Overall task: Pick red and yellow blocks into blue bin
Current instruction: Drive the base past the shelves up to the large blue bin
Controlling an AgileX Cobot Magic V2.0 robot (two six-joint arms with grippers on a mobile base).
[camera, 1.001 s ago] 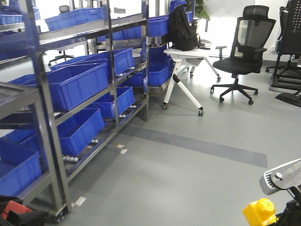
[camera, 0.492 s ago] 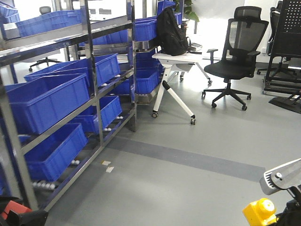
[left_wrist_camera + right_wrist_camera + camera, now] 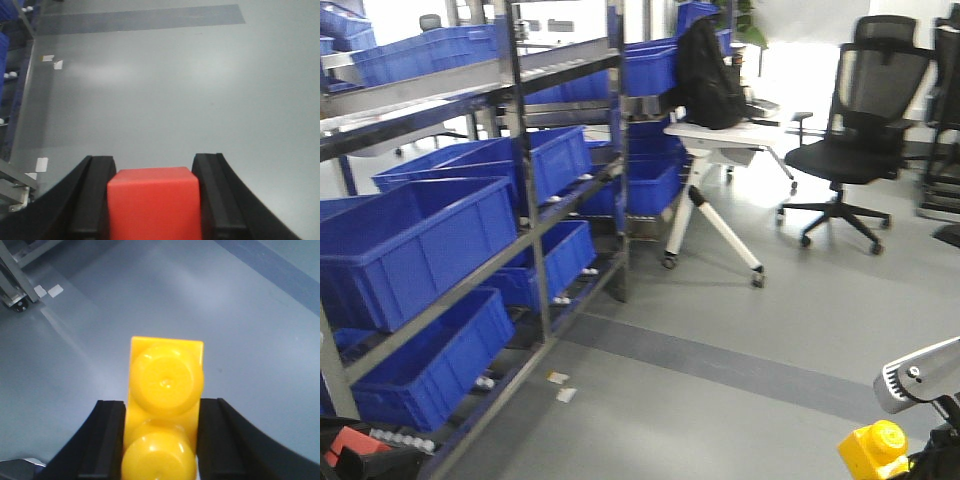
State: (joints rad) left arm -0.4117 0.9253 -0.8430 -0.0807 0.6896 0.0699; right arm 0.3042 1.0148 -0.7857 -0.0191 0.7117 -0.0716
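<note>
My left gripper (image 3: 154,170) is shut on the red block (image 3: 152,205), a plain cube held between both black fingers above bare grey floor. In the front view the red block (image 3: 342,446) peeks out at the bottom left corner. The right gripper (image 3: 165,405) is shut on the yellow block (image 3: 165,375), a brick with two round studs. That yellow block (image 3: 872,452) shows at the bottom right of the front view. Several blue bins (image 3: 420,235) sit on a metal rack at the left, well ahead of both grippers.
The steel rack (image 3: 520,150) runs along the left side, with paper scraps (image 3: 560,385) on the floor by its foot. A white folding table (image 3: 720,135) carrying a black backpack (image 3: 705,70) and a black office chair (image 3: 865,130) stand farther back. A darker grey strip (image 3: 740,365) crosses the floor.
The whole front view has shifted: the rack, table and chair first slid left in the frame, then back right and lower. Both grippers still hold their blocks the same way.
</note>
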